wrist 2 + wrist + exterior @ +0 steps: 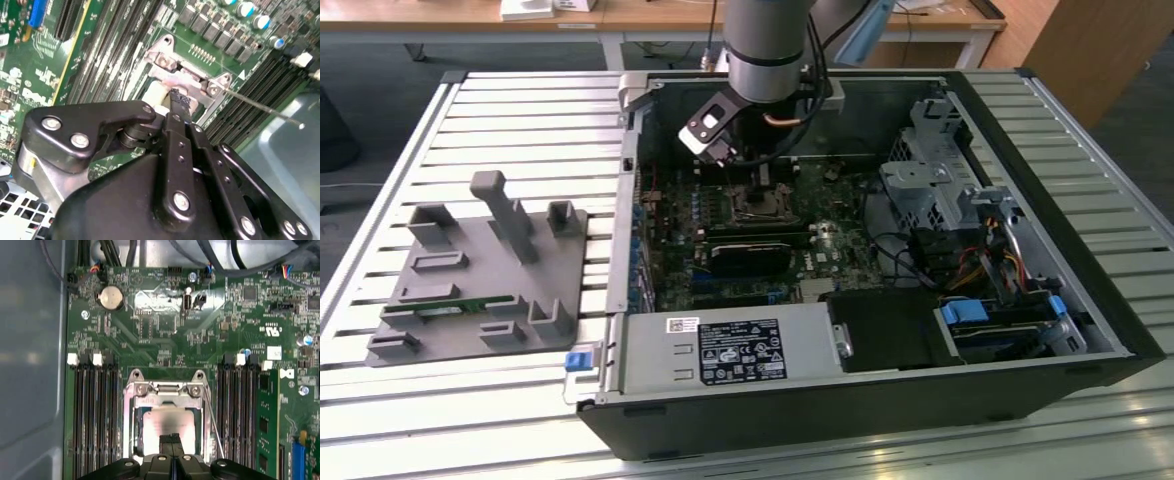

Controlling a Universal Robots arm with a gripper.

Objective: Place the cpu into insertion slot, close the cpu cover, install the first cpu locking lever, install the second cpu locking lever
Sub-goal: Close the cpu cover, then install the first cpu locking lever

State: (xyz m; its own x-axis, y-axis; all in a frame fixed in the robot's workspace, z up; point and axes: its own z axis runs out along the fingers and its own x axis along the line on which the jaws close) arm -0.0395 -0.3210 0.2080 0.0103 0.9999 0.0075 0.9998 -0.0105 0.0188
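My end effector (171, 440) has its two fingers drawn together, with only a thin seam between them, and I see nothing held between them. In both wrist views the tips sit directly over the cpu (165, 421), low enough that they look to be touching or just off its silvery top; I cannot tell which.

The cpu lies flat in the insertion slot (761, 208), so that step reads as done. The cpu cover (131, 415) seems to be down around it, its frame bordering the chip and its hinge end on the side away from my fingers.

The relation I care about is the locking lever (212, 414), a thin wire rod just beside the cover. It runs along one side of the frame and slants away from it, so I judge it unlatched. The rod's long axis runs roughly parallel to the memory slots (95, 420) that flank the socket on both sides.

In the exterior view, the arm drops almost straight down into the open computer case (854, 400), its wrist above the motherboard (165, 335). The case rests on the slatted tabletop (520, 120).
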